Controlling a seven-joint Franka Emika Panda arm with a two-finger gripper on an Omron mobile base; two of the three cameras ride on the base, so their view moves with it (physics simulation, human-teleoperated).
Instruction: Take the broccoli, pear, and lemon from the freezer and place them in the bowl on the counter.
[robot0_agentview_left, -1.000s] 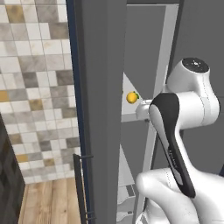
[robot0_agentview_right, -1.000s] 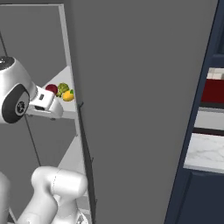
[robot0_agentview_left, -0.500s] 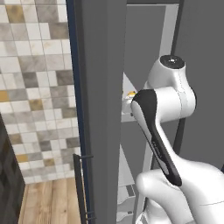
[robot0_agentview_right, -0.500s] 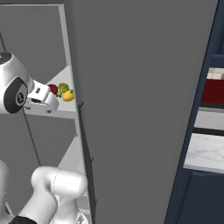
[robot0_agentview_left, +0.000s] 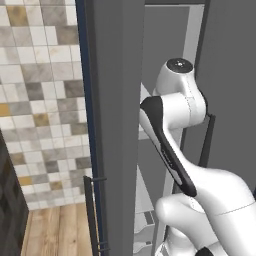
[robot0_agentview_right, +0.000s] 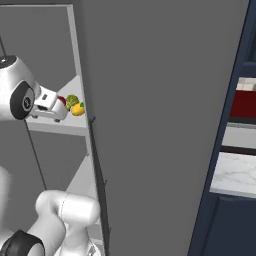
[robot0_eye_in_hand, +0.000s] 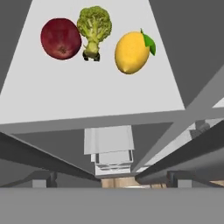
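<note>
On a pale grey freezer shelf (robot0_eye_in_hand: 87, 96) lie a dark red pear (robot0_eye_in_hand: 61, 38), a green broccoli (robot0_eye_in_hand: 93, 26) and a yellow lemon (robot0_eye_in_hand: 131, 51), side by side. In the hand view my gripper (robot0_eye_in_hand: 112, 177) is open, short of the shelf's near edge, with nothing between its fingers. From the right base view the white hand (robot0_agentview_right: 50, 107) sits just left of the pear (robot0_agentview_right: 62, 101), broccoli (robot0_agentview_right: 72, 100) and lemon (robot0_agentview_right: 78, 109). The bowl is out of view.
The open grey freezer door (robot0_agentview_right: 150, 125) with its dark vertical handle (robot0_agentview_right: 98, 170) stands right of the shelf. A strip of marble counter (robot0_agentview_right: 235, 175) shows over navy cabinets at far right. Another grey panel (robot0_agentview_left: 117, 100) and a tiled wall (robot0_agentview_left: 45, 100) are on the left.
The arm's upper links have swung left in the left base view and now cover the lemon seen there before. The hand has risen a little beside the shelf. The jaws stay open.
</note>
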